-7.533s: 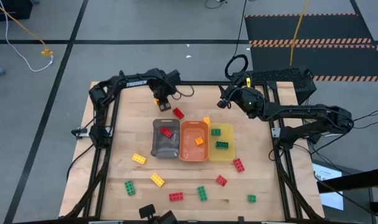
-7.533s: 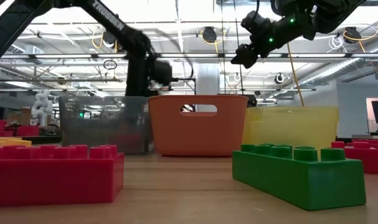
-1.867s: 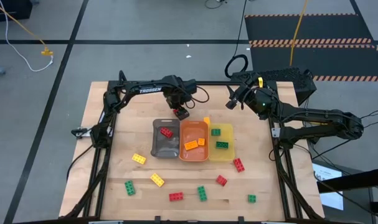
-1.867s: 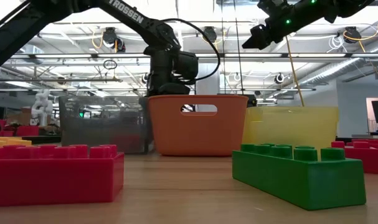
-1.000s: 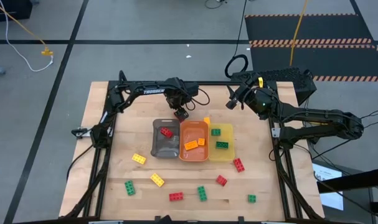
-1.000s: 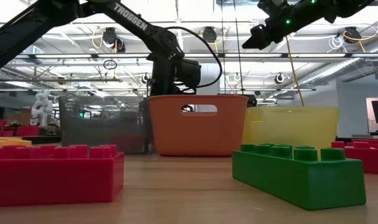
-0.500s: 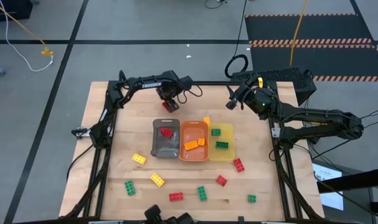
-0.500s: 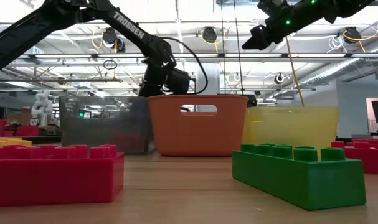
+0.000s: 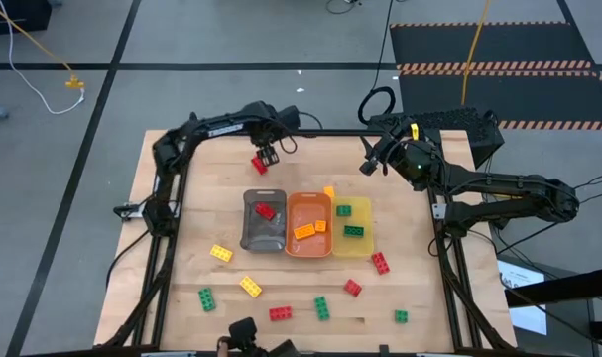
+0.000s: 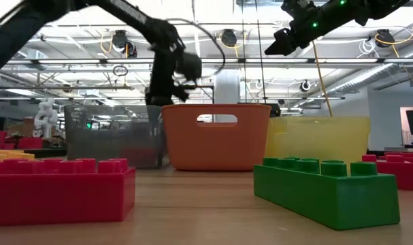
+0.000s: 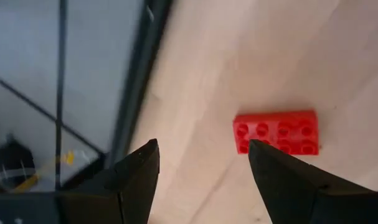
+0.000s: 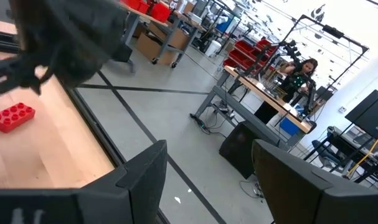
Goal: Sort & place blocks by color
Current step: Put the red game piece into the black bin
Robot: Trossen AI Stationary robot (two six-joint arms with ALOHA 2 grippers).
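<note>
A: Where's the small red studded plastic brick [image 9: 259, 165]?
B: I see it on the wooden table [image 9: 181, 238], behind the grey plastic tray [image 9: 264, 234]. My left gripper [image 9: 269, 155] hovers beside it, fingers apart, holding nothing. My right gripper [image 9: 372, 163] waits, empty, fingers apart.

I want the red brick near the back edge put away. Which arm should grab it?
The left. Its hand is open and hovers right by that red brick, beside the grey tray. The right hand is raised, farther off on the other side.

Glossy studded plastic blocks [image 9: 280, 313], smooth translucent plastic trays [image 9: 264, 238], pale matt wooden table [image 9: 172, 297].
</note>
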